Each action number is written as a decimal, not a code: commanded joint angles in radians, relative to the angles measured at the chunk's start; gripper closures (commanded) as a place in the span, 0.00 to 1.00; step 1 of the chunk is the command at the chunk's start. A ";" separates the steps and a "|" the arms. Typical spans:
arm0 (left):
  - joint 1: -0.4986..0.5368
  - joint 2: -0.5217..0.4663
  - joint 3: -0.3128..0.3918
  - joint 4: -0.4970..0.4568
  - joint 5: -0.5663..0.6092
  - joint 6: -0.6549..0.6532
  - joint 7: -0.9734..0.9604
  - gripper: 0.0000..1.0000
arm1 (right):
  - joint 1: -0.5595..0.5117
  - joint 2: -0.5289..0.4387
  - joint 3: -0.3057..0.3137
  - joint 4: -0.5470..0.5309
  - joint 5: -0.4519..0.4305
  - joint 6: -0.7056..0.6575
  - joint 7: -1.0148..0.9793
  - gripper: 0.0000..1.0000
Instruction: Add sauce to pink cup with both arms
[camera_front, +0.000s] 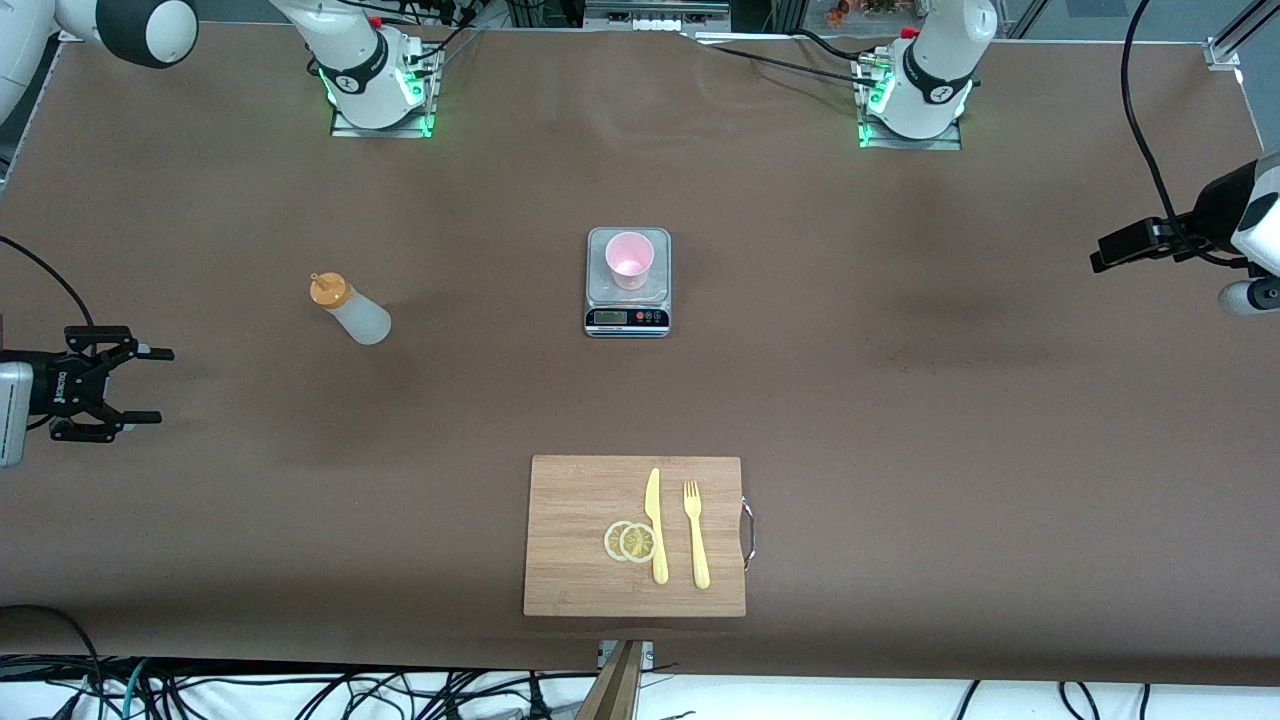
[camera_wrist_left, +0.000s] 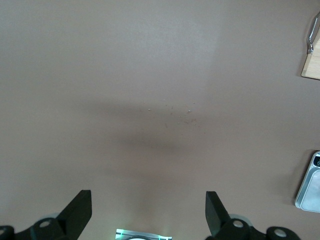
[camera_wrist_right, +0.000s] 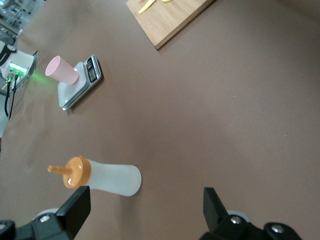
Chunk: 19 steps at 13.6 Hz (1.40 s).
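Two grippers stood empty, fingers spread wide. Nearest the front camera lay the board (camera_front: 580, 560) with knife (camera_front: 655, 525), fork (camera_front: 696, 535) and lemon slices (camera_front: 631, 541). Farther up, the right gripper (camera_front: 150, 385) hung over bare table at the right arm's end, close to the bottle (camera_front: 352, 311); the right wrist view showed its fingers (camera_wrist_right: 75, 210) parted with nothing between them. The left gripper (camera_wrist_left: 149, 212) hovered over bare table at the left arm's end, likewise wide.

Bottle stood upright, well apart from the cup (camera_front: 630, 260), toward the right arm's end. Cup sat upright on the scale (camera_front: 627, 315) mid-table, farthest of the three.

Bottle looked soft, light, a bit slick: likely to dent and squirt under a hard pinch. Best hold judged mid-body, below the orange cap (camera_front: 328, 289), clear of the nozzle. Cup looked light, stiff and tippy; steady it low on the wall, gently, so it would not slide off the scale.
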 joint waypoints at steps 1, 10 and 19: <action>-0.001 0.004 0.002 0.012 -0.022 0.000 -0.006 0.00 | 0.055 -0.066 -0.002 0.009 -0.054 -0.016 0.202 0.00; -0.001 0.004 0.002 0.012 -0.024 0.000 -0.005 0.00 | 0.167 -0.247 0.202 -0.014 -0.411 -0.004 0.925 0.00; 0.000 0.000 0.002 0.019 -0.024 0.030 -0.005 0.00 | 0.167 -0.442 0.254 -0.229 -0.566 -0.002 1.216 0.00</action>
